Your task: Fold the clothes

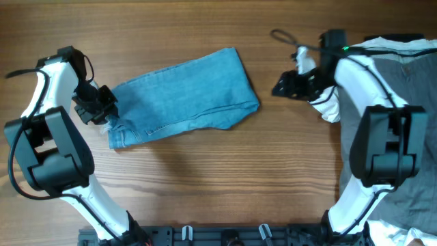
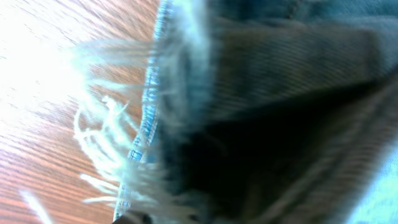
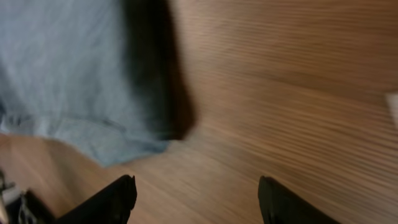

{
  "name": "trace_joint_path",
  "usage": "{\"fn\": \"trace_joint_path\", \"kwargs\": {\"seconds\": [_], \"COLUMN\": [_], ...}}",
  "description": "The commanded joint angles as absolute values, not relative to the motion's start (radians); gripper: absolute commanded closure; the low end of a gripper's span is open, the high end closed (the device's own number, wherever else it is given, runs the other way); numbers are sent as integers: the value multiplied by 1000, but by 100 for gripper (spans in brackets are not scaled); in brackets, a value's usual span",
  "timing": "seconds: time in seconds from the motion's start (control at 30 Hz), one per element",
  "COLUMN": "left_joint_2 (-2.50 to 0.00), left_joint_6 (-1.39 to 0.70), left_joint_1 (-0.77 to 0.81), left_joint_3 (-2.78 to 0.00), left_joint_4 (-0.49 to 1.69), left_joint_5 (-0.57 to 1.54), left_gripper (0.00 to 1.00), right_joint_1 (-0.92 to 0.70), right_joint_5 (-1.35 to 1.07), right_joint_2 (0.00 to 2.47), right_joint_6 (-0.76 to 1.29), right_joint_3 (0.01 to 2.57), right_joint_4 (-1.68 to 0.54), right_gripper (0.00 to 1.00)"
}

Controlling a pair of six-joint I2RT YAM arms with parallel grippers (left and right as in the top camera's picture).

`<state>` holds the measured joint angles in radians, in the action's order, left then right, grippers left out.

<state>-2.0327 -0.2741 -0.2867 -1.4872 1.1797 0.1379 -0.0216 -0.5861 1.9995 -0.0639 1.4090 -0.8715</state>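
Observation:
The light blue jeans (image 1: pixel 181 99) lie folded into a short slanted bundle on the wooden table, left of the middle. My left gripper (image 1: pixel 104 109) is at their left end, on the frayed whitish hem (image 2: pixel 106 124). Denim (image 2: pixel 280 93) fills the left wrist view and hides the fingers, but the gripper is partly open at the hem. My right gripper (image 1: pixel 278 89) is open and empty over bare wood, a short way right of the jeans. Its two dark fingertips (image 3: pixel 196 202) are spread wide, with the jeans' right edge (image 3: pixel 74 81) ahead at upper left.
A dark grey garment (image 1: pixel 413 137) covers the right edge of the table. A white cloth (image 1: pixel 329 108) lies beside it under the right arm. A thin black cable loop (image 1: pixel 281 35) is part of the right arm. The wooden table (image 1: pixel 225 171) is bare in front.

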Motion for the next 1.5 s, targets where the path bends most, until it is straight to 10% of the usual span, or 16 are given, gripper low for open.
{"fn": "trace_joint_path", "kwargs": {"seconds": [0.0, 0.13, 0.27, 0.4, 0.53, 0.67, 1.03, 1.2, 1.47], "left_joint_2": [-1924, -1699, -1669, -1724, -1823, -1927, -1875, -1901, -1996], "left_joint_6": [-193, -215, -220, -282, -369, -375, -370, -367, -352], "left_joint_1": [-279, -270, -154, 76, 222, 244, 191, 187, 187], "left_joint_3": [-1544, -1624, -1609, -1441, -1268, -1204, -1282, -1275, -1158], "left_joint_4": [1247, 1251, 1226, 1012, 815, 709, 672, 683, 643], "left_joint_5": [198, 277, 360, 359, 358, 343, 361, 153, 65], "left_gripper": [68, 38, 80, 96, 96, 96, 75, 67, 68], "right_joint_1": [-97, -173, -195, -192, -164, -163, -481, -491, -470], "right_joint_5": [-689, -540, -513, -397, -499, -733, -395, -349, -594], "right_joint_2": [2006, 2006, 2006, 2006, 1980, 1919, 1925, 1925, 1896], "right_joint_6": [-104, 76, 82, 170, 168, 232, 1058, 1056, 849], "right_joint_3": [1336, 1275, 1197, 1170, 1177, 1178, 1169, 1169, 1181], "right_joint_4": [-765, -575, -424, -473, -526, -758, -553, -516, -508], "right_gripper": [28, 46, 35, 80, 38, 32, 40, 95, 89]}}
